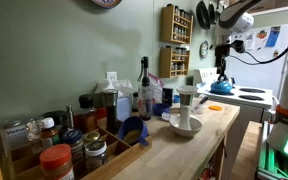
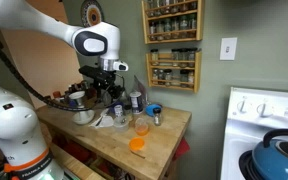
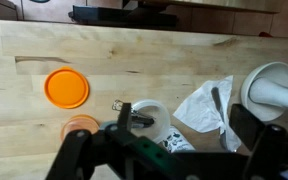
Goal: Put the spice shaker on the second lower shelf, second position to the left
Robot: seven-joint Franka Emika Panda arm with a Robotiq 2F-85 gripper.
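In the wrist view the gripper [image 3: 169, 150] hangs over the wooden counter [image 3: 184, 60] with its two fingers wide apart. It is holding nothing. Below it stands an open, see-through tub with dark and metal things in it. It is on the counter, not on the rack.

What could go wrong, from left to right:
- The orange cup [image 3: 81, 127] stands just beside the tub. A finger coming down could bump it and knock it over.
- The shaker is small and round. If it is pinched off-center it could tip or slip out.
- The crumpled white paper [image 3: 209, 105] lies close on the other side of the tub and could get caught in the grab.
- The spice rack [image 2: 198, 70] is up on the wall, well apart from the counter. I take the second lower shelf [image 2: 174, 66] to be one of its thin rows. The rows look packed with little jars, so a shaky push could knock one down.

Containers, from left to right:
- The orange lid [image 3: 66, 88] lies flat by itself.
- The orange cup is see-through and looks empty.
- The see-through tub holds dark and metal things.
- The white mortar [image 3: 274, 90] holds a thick white stick.
- The rack jars hold dark stuff, too small to name.
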